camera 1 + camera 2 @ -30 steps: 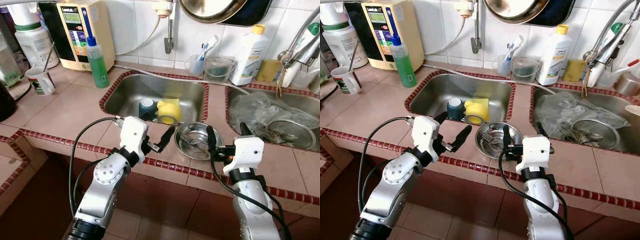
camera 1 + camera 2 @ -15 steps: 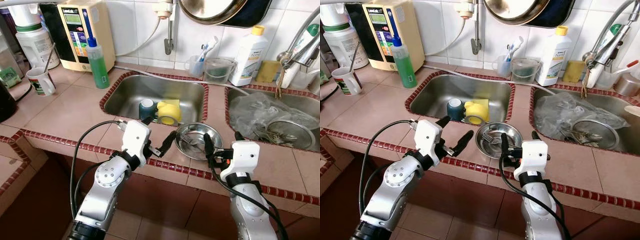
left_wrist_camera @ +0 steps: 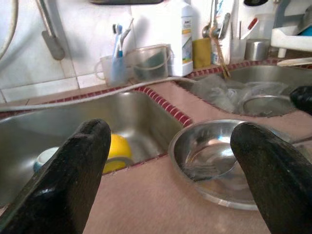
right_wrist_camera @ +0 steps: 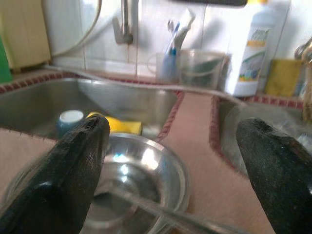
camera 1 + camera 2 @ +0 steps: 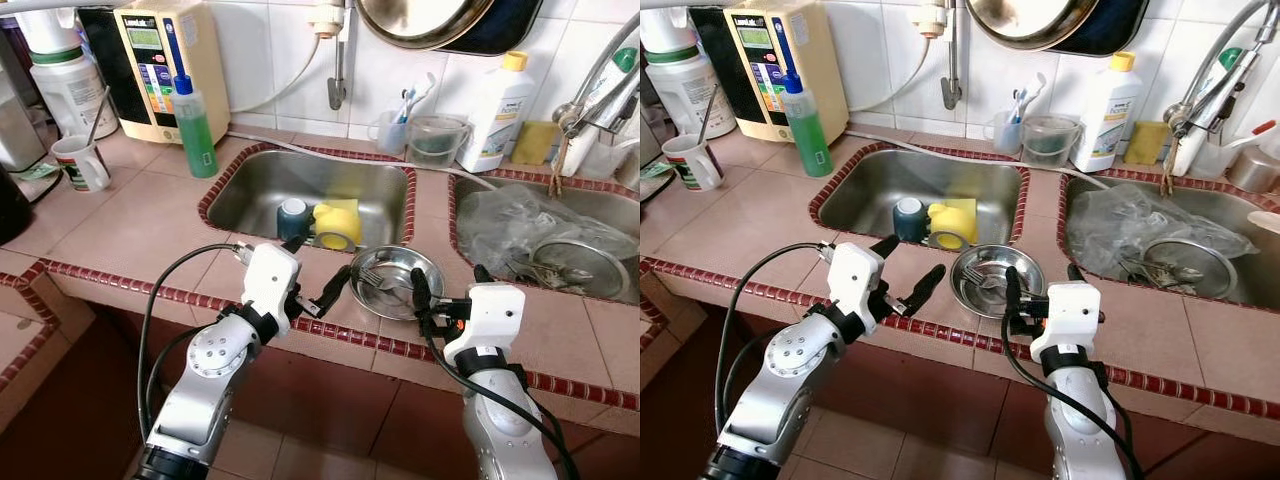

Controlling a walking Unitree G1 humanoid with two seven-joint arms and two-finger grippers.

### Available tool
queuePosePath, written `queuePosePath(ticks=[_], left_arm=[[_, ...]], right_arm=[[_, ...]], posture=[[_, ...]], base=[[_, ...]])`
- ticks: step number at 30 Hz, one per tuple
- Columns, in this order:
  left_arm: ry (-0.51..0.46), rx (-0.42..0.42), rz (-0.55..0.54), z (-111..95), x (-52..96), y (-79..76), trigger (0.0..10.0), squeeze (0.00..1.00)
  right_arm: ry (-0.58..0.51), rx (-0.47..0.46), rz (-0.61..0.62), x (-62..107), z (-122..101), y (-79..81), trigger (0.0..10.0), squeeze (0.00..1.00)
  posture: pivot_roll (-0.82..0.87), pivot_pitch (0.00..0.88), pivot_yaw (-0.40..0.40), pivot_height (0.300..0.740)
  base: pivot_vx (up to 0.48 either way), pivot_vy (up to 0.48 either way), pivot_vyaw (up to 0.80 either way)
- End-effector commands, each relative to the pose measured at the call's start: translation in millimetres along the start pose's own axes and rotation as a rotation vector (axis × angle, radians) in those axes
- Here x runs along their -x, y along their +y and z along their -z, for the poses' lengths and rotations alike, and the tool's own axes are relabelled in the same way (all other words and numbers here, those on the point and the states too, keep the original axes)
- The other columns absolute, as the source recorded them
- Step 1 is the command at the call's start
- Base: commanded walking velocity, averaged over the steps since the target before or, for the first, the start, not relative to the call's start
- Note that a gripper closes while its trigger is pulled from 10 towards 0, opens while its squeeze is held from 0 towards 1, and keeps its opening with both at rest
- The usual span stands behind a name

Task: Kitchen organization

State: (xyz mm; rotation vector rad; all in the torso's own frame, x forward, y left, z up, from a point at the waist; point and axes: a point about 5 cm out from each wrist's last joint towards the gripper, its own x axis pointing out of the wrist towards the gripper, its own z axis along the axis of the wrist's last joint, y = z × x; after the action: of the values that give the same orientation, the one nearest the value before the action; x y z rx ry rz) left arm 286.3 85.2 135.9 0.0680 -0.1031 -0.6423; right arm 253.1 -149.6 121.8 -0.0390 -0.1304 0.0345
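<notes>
I see the steel bowl (image 5: pixel 396 282) holding cutlery (image 5: pixel 377 283) between both spread-fingered grippers, left (image 5: pixel 315 281), right (image 5: pixel 447 290); yellow cup (image 5: pixel 337 224) behind. Right gripper edged back since.

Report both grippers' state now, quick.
Left gripper: open, holding nothing, just left of the steel bowl.
Right gripper: open, holding nothing, at the bowl's near right rim.

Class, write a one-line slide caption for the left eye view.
Both open grippers, left and right, flank a steel bowl beside the sink.
</notes>
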Motion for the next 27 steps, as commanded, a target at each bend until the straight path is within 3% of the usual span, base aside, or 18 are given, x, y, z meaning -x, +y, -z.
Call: queuePosePath(ticks=[1, 15, 17, 27], left_arm=[[-0.013, -0.005, 0.017, -4.5, -1.6, -3.6, 10.0, 0.0], [-0.002, -0.004, 0.02, -4.1, -2.4, -3.9, 10.0, 0.0], [-0.001, 0.056, 0.0, -3.6, -3.6, -3.0, 10.0, 0.0], [0.044, 0.022, -0.002, -5.6, -7.6, -3.4, 10.0, 0.0]], right_arm=[[-0.015, 0.002, 0.011, -0.7, -5.0, -3.6, 10.0, 0.0], [-0.018, -0.001, 0.006, -0.3, -6.8, -0.7, 10.0, 0.0], [-0.02, -0.001, 0.001, -0.5, -7.2, -0.6, 10.0, 0.0], [-0.022, 0.0, -0.047, 4.6, -6.6, 0.9, 10.0, 0.0]], posture=[[-0.09, 0.008, 0.033, 0.74], [-0.1, 0.012, 0.036, 0.74], [-0.09, 0.012, 0.036, 0.74], [-0.1, 0.014, 0.035, 0.74]], base=[[0.0, -0.442, 0.0], [0.0, -0.43, 0.0], [0.0, 0.0, 0.0], [0.0, 0.0, 0.0]])
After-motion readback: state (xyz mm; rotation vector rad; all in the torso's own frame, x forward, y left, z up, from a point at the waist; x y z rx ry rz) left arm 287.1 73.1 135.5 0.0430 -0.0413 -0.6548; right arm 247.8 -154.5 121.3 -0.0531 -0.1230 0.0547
